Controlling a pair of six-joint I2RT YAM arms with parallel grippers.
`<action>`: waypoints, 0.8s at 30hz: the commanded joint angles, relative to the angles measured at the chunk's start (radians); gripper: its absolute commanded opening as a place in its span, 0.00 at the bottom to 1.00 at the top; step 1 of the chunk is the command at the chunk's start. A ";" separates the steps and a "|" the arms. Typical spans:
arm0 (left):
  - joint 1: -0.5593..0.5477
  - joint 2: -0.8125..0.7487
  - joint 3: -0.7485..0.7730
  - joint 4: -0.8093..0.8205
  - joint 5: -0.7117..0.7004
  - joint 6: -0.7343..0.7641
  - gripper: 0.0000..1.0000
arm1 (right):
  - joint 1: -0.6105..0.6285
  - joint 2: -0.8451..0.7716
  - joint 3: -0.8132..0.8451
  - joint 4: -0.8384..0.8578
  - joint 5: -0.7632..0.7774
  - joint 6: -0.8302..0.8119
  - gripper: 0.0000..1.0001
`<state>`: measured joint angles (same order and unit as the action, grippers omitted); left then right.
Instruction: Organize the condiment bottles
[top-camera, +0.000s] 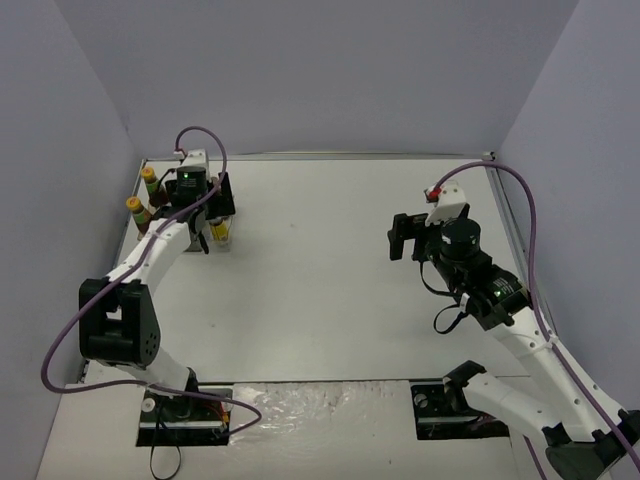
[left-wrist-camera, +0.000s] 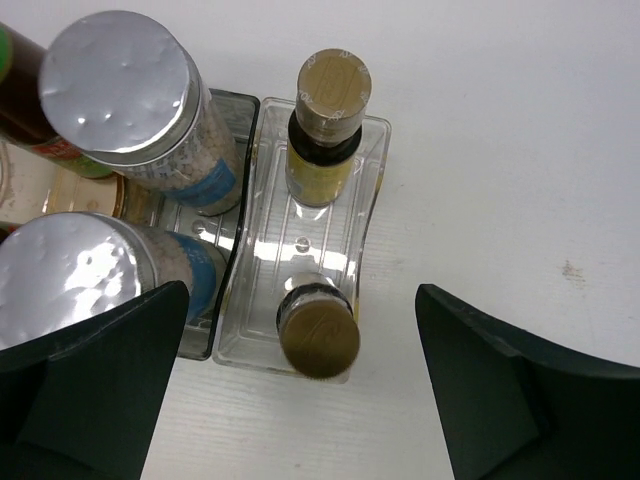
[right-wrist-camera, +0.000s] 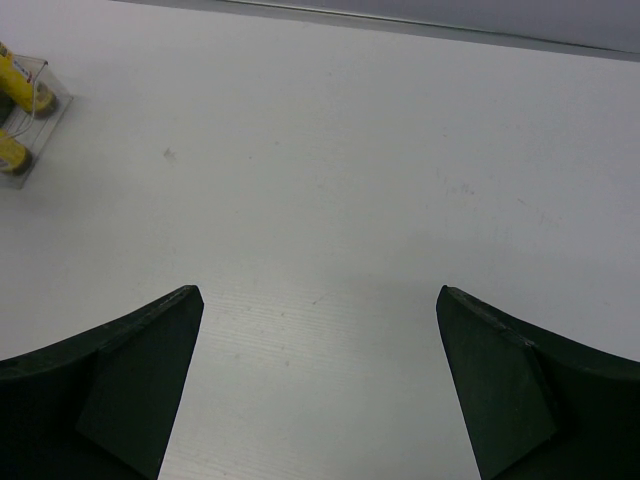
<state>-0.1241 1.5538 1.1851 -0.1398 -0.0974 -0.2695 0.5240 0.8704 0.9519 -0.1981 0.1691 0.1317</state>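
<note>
2 tiny yellow-labelled, tan-capped bottles (left-wrist-camera: 318, 338) stand in the clear plastic rack (left-wrist-camera: 378, 150) beneath the spread left gripper (left-wrist-camera: 303, 300); probably light, rigid, slick glass, so pinch the body below the cap. Right gripper (right-wrist-camera: 320, 295) hangs spread, empty.

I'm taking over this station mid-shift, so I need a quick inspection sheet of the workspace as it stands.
Surface: white table, one small speck.
Job's things: two silver-lidded jars and two small gold-capped bottles standing in a plastic rack; two dark yellow-capped bottles left of them.
Clutter: shiny crinkled strip at the near edge.
Grippers: left gripper open above the rack; right gripper open, nothing between its fingers.
Cables: purple cable looped along each arm.
Surroundings: pale walls on three sides.
</note>
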 joint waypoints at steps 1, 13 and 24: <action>-0.012 -0.198 0.051 -0.045 0.025 -0.001 0.97 | -0.005 -0.038 0.095 0.026 0.053 0.003 1.00; -0.012 -0.774 -0.143 -0.411 -0.024 0.080 0.97 | -0.005 -0.197 0.115 -0.047 0.250 -0.058 1.00; -0.012 -1.121 -0.296 -0.571 -0.072 0.043 0.97 | -0.005 -0.360 -0.014 -0.073 0.251 -0.100 1.00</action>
<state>-0.1379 0.4799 0.9049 -0.6743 -0.1392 -0.2114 0.5240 0.5574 0.9840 -0.3046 0.3866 0.0580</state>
